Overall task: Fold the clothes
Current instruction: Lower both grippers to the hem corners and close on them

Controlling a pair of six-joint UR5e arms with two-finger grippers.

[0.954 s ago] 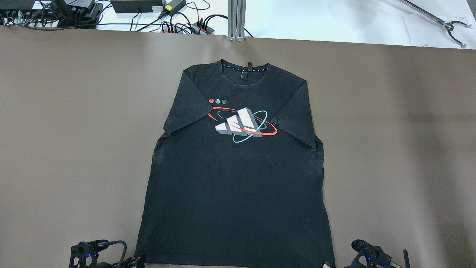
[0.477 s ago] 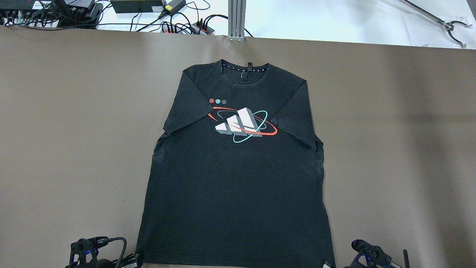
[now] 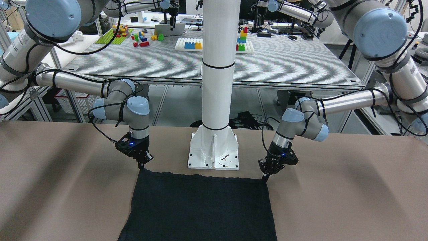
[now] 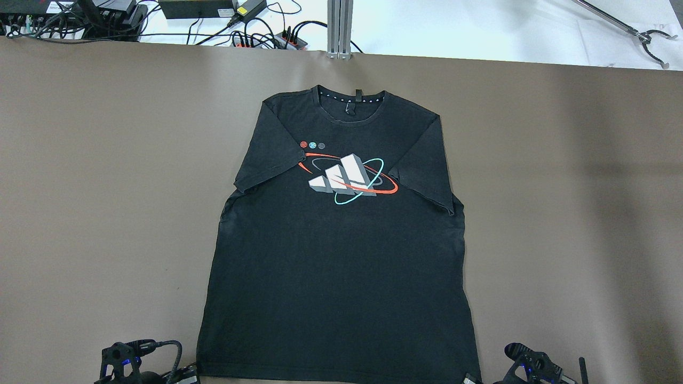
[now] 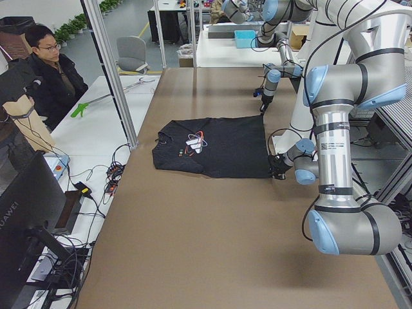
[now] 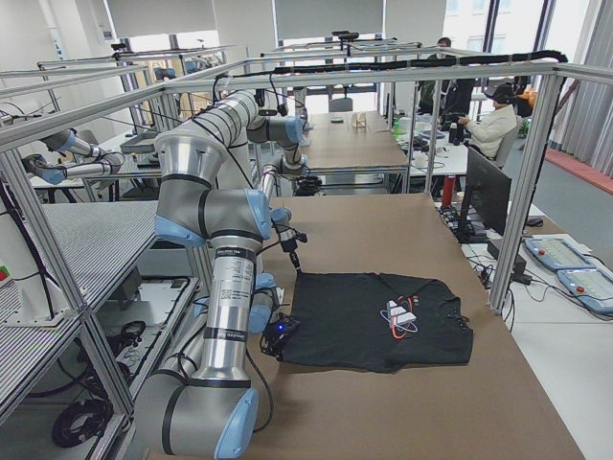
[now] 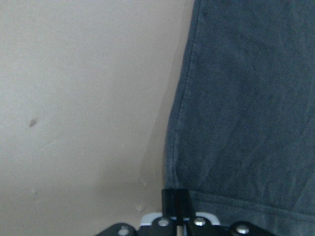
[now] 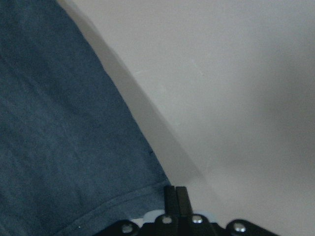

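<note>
The clothes are one black T-shirt [image 4: 336,266] with a white, red and teal print, lying flat on the brown table, collar at the far side. My left gripper [image 4: 184,377] is closing on the shirt's near-left hem corner; the left wrist view shows its nearly closed fingertips [image 7: 176,204] at that corner of the shirt [image 7: 246,98]. My right gripper [image 4: 469,380] is shut on the near-right hem corner, as the right wrist view [image 8: 175,199] shows. In the front-facing view the left gripper [image 3: 266,177] and right gripper [image 3: 141,166] sit at the two ends of the hem [image 3: 200,174].
The white pillar's base plate [image 3: 214,150] stands just behind the hem, between the arms. Cables and power strips [image 4: 267,37], an aluminium post [image 4: 340,26] and a grabber tool [image 4: 640,34] lie beyond the table's far edge. A seated person [image 5: 48,71] is at the side.
My left gripper has barely moved, and the shirt's near-left corner looks almost unchanged. The right gripper has not visibly moved.
</note>
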